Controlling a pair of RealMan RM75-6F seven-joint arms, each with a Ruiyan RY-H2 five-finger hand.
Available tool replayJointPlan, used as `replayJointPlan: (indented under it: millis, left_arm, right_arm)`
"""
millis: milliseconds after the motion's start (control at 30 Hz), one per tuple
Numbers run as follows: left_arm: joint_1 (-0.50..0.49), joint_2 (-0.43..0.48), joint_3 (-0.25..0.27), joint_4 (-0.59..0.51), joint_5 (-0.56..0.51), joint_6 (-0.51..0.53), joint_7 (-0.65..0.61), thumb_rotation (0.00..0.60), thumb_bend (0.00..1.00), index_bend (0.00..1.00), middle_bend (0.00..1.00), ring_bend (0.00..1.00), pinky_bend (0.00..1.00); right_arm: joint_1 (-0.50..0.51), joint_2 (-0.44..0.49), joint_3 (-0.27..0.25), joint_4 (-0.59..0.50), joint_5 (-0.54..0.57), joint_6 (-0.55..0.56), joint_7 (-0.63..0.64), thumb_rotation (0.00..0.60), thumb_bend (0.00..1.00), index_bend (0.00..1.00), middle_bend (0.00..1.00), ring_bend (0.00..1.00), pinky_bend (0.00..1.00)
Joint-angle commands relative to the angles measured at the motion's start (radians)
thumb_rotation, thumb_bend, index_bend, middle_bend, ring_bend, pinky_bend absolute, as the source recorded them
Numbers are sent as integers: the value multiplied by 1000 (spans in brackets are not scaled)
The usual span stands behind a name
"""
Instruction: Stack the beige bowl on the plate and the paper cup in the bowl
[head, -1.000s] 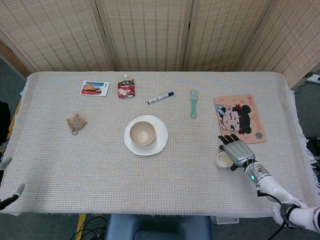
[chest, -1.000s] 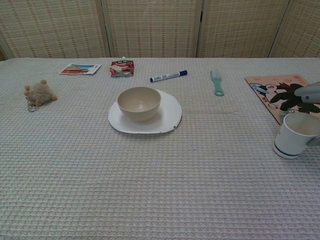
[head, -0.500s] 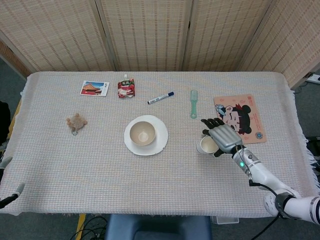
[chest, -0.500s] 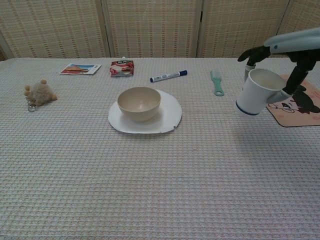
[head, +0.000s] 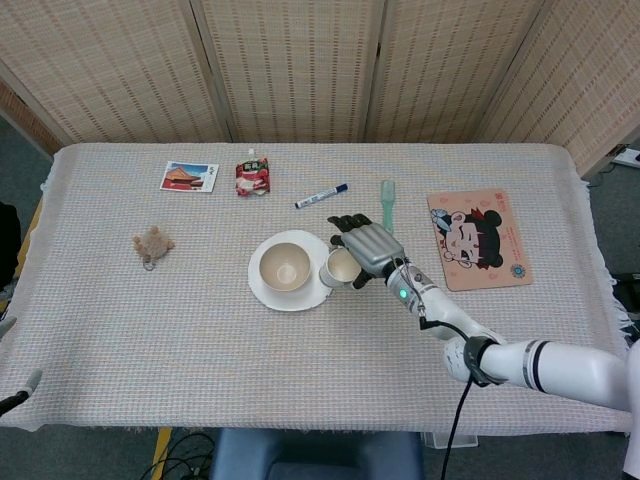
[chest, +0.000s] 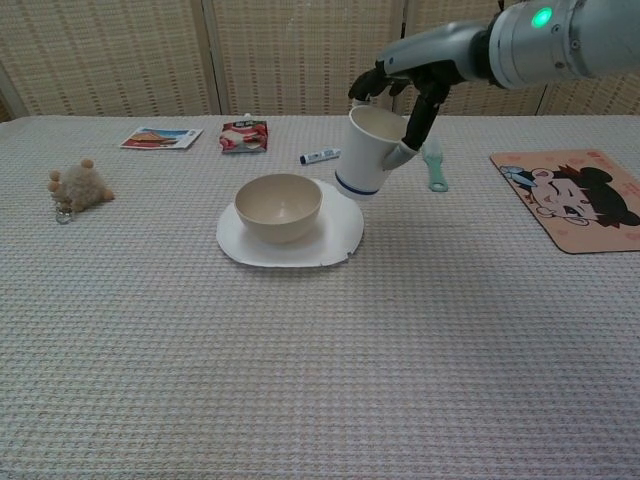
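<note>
The beige bowl (head: 284, 267) (chest: 279, 206) sits upright on the white plate (head: 313, 293) (chest: 340, 238) near the table's middle. My right hand (head: 367, 245) (chest: 407, 75) grips the white paper cup (head: 339, 267) (chest: 368, 151), which has a dark band near its base. The cup hangs tilted in the air over the plate's right edge, just right of the bowl and clear of it. My left hand shows only at the far left edge of the head view.
At the back lie a postcard (head: 188, 176), a red snack pouch (head: 252, 176), a blue marker (head: 321, 195) and a green brush (head: 387, 206). A plush toy (head: 152, 245) sits at the left, a cartoon mat (head: 478, 237) at the right.
My right hand has lifted the paper cup from the table's right side and carried it leftward, from beside the mat to just over the plate's right edge.
</note>
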Motion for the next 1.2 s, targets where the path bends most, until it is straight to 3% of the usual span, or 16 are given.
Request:
replayJointPlan:
  millis: [33, 333, 567, 900, 1200]
  left_arm:
    - [0, 1, 3, 0, 3, -5, -4, 600, 272, 177, 62, 0, 142]
    - [8, 10, 2, 9, -4, -11, -45, 600, 272, 177, 62, 0, 142]
    - [20, 19, -5, 14, -13, 1, -72, 600, 272, 179, 62, 0, 142]
    - [33, 27, -11, 33, -22, 7, -115, 600, 272, 182, 62, 0, 141]
    - [35, 25, -17, 38, -21, 11, -118, 600, 272, 182, 62, 0, 141]
  right_arm:
    - [75, -86, 4, 97, 68, -8, -25, 600, 244, 418, 0, 0, 0]
    - [207, -278, -7, 358, 156, -85, -24, 600, 244, 418, 0, 0, 0]
    - [283, -377, -14, 499, 184, -141, -21, 600, 244, 418, 0, 0, 0]
    - [386, -445, -83, 591, 268, -147, -94, 600, 250, 418, 0, 0, 0]
    - [431, -403, -164, 548, 381, -125, -165, 600, 260, 418, 0, 0, 0]
